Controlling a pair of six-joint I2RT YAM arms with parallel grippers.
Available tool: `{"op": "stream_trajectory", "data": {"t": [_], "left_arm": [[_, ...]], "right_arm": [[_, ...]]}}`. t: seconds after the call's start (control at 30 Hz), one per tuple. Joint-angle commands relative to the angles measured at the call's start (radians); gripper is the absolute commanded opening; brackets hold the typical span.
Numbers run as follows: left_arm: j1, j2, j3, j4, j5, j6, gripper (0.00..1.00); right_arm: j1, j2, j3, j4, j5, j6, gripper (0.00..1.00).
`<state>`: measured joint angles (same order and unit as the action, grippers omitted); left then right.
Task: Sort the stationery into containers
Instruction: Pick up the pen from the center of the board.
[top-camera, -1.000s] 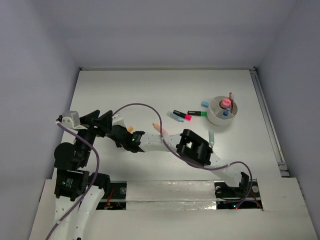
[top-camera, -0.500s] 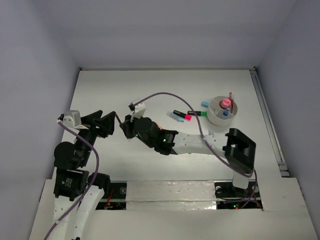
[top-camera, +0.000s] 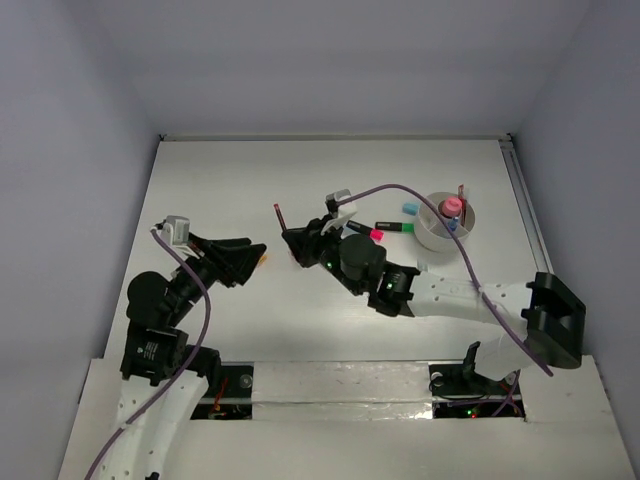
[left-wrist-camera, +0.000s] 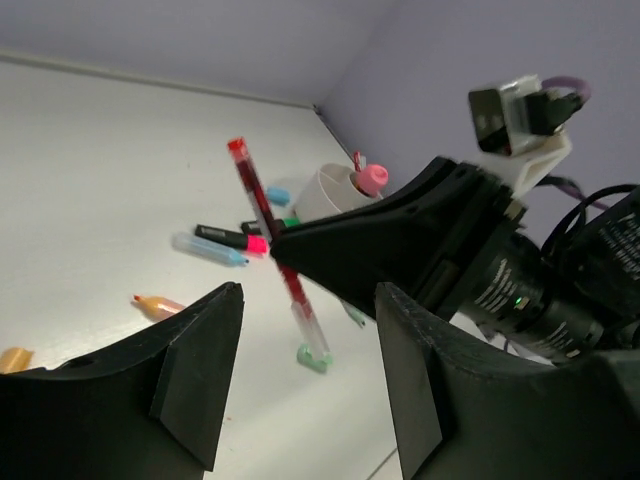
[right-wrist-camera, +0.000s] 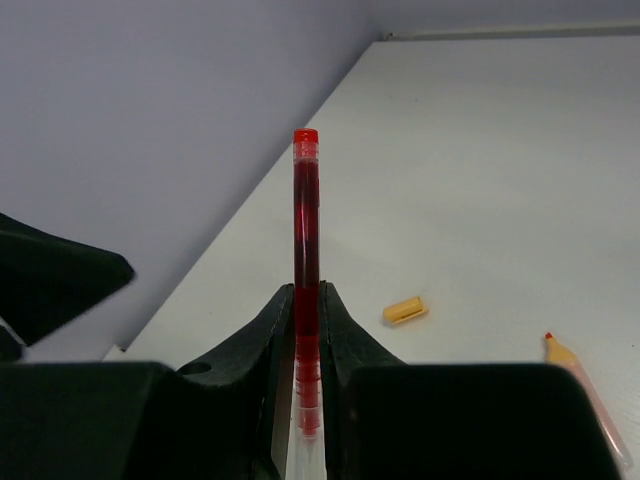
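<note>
Table (top-camera: 230, 190): white, matte, rectangular; fills the floor of the enclosure.
Back wall (top-camera: 340, 70): plain grey-lilac, meets the table's far edge.
Side walls: same grey-lilac, left (top-camera: 70, 200) and right (top-camera: 590, 150).
Rail (top-camera: 541, 250): pale metal, runs along the table's right edge.
Near strip (top-camera: 340, 378): pale, crinkled, across the table's near edge.
Front board (top-camera: 340, 440): white, below the strip.

White table (top-camera: 250, 180) with markers (top-camera: 395, 227), cup (top-camera: 431, 239)

Cup (top-camera: 432, 240): one. Red pen (right-wrist-camera: 306, 220): two. Pink-capped bottle (top-camera: 452, 207): one. Orange marker (left-wrist-camera: 158, 302): one. Orange cap (right-wrist-camera: 405, 310): one.
</note>
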<state>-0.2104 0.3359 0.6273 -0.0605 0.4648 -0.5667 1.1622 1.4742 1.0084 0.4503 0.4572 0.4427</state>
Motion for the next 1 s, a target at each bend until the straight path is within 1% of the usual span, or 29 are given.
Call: {"op": "stream_trajectory", "data": {"t": [0.0,0.13,0.2,0.33,0.4,0.67,0.77,0.9,0.97], "left_arm": [[-0.004,0.018,-0.034,0.100,0.095,-0.053,0.51],[-0.004,0.077,-0.113,0.166,0.181,-0.074,0.51],[-0.004,0.094,-0.136,0.212,0.198,-0.088,0.51],[-0.024,0.100,-0.185,0.315,0.247,-0.130,0.55],[-0.035,0.104,-0.189,0.330,0.244,-0.130,0.56],[-0.102,0.147,-0.205,0.393,0.222,-0.134,0.56],[-0.142,0.161,-0.207,0.389,0.192,-0.124,0.55],[-0.152,0.178,-0.209,0.390,0.169,-0.113,0.49],[-0.161,0.178,-0.210,0.389,0.156,-0.108,0.48]], "right_arm": [[-0.006,-0.077,-0.010,0.097,0.000,0.027,0.00],[-0.006,-0.094,-0.030,0.142,-0.005,0.053,0.00],[-0.006,-0.092,-0.036,0.168,-0.017,0.063,0.00],[-0.006,-0.065,-0.024,0.177,-0.048,0.085,0.00],[-0.006,-0.055,-0.019,0.183,-0.057,0.091,0.00],[-0.006,0.004,0.019,0.180,-0.103,0.128,0.00],[-0.006,0.018,0.021,0.189,-0.118,0.142,0.00],[-0.006,0.015,0.013,0.203,-0.124,0.152,0.00],[-0.006,0.008,0.006,0.217,-0.129,0.159,0.00]]}}
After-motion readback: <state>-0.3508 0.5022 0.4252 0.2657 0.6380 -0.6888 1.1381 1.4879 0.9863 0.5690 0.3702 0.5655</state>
